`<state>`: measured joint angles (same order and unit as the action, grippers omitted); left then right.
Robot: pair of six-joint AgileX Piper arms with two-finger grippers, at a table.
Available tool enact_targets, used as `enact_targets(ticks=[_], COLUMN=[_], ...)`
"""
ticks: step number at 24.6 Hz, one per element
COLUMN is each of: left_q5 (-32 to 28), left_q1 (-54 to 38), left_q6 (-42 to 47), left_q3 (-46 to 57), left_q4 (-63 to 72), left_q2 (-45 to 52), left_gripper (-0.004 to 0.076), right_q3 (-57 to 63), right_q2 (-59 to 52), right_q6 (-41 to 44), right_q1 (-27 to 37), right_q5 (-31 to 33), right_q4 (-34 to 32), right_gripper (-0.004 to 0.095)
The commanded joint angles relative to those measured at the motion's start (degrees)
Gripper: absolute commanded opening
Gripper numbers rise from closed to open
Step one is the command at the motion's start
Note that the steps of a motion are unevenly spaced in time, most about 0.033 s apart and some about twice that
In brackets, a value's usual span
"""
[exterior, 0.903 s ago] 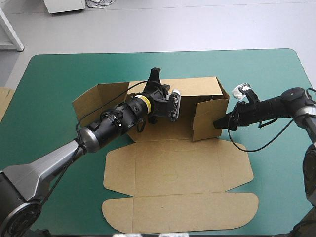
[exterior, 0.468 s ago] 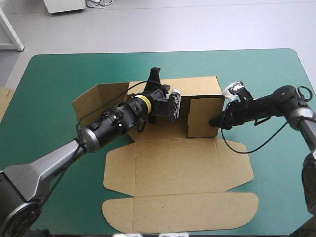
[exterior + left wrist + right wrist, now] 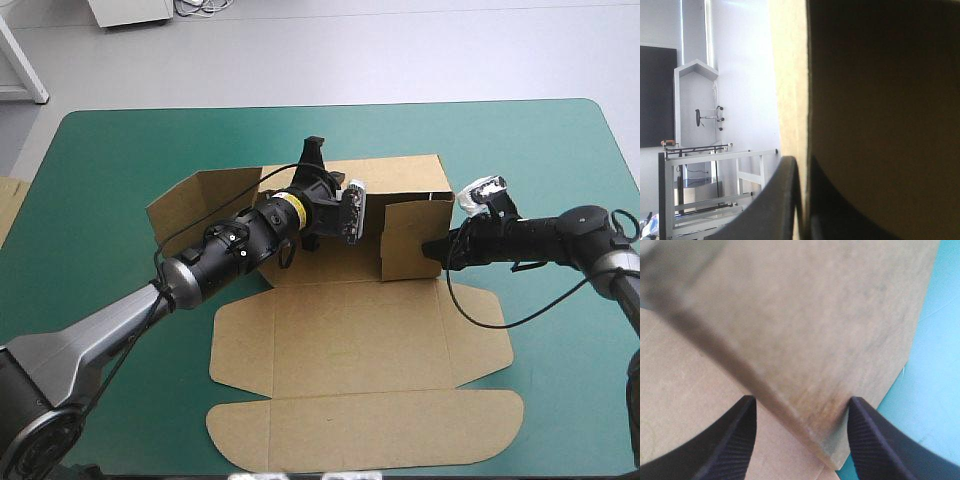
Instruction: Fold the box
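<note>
The brown box (image 3: 350, 340) lies on the teal-green cover with its base and lid flat and its back wall (image 3: 400, 175) raised. My left gripper (image 3: 314, 150) is at that wall's top edge, shut on the board; in the left wrist view the black fingers (image 3: 802, 170) meet with the wall (image 3: 880, 100) between them. The right side flap (image 3: 410, 240) stands upright, turned inward. My right gripper (image 3: 433, 248) is against its outer lower corner. It is open, and the flap's corner (image 3: 830, 365) sits between its spread fingers (image 3: 801, 400).
The left side flap (image 3: 200, 200) leans outward behind my left arm. The lid with its rounded tabs (image 3: 360, 430) reaches near the table's front edge. An edge of more board (image 3: 8, 200) shows at the table's left edge. Bare cover (image 3: 560, 150) lies at the far right.
My right gripper has moved left and pushed the right side flap inward, from slanting outward to standing square to the back wall. The left gripper has stayed on the back wall.
</note>
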<state>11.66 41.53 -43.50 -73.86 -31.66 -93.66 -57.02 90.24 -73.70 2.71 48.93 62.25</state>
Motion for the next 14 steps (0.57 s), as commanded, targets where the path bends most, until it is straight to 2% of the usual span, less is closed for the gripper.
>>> enact_targets(ticks=[1, 2, 5, 7, 11, 14], left_q5=[0.46, 0.46, 0.46, 0.56, 0.68, 0.80], left_q1=[0.78, 0.78, 0.78, 0.78, 0.78, 0.78], left_q6=[1.47, 1.47, 1.57, 1.57, 1.41, 1.41], left_q3=[-0.72, -0.72, -0.72, -0.72, -0.72, -0.72], left_q4=[2.08, 2.08, 2.23, 2.37, 2.71, 3.75], left_q2=[1.26, 1.26, 1.26, 1.26, 1.26, 1.26], left_gripper=[-0.0010, -0.0010, -0.0010, -0.0010, -0.0010, -0.0010], right_q3=[3.45, 5.23, 7.08, 7.96, 8.20, 8.20], right_q2=[-5.01, -5.76, -6.16, -6.38, -6.61, -6.86], right_q6=[-8.95, -11.28, -13.11, -13.94, -16.29, -17.33], right_q1=[-0.08, -0.20, -0.84, -2.46, -7.03, -11.57], right_q5=[-3.02, -4.53, -6.37, -9.72, -17.71, -27.72], right_q4=[13.55, 16.68, 18.28, 19.31, 21.76, 23.66], right_gripper=[0.0506, 0.0507, 0.0506, 0.0506, 0.0504, 0.0480])
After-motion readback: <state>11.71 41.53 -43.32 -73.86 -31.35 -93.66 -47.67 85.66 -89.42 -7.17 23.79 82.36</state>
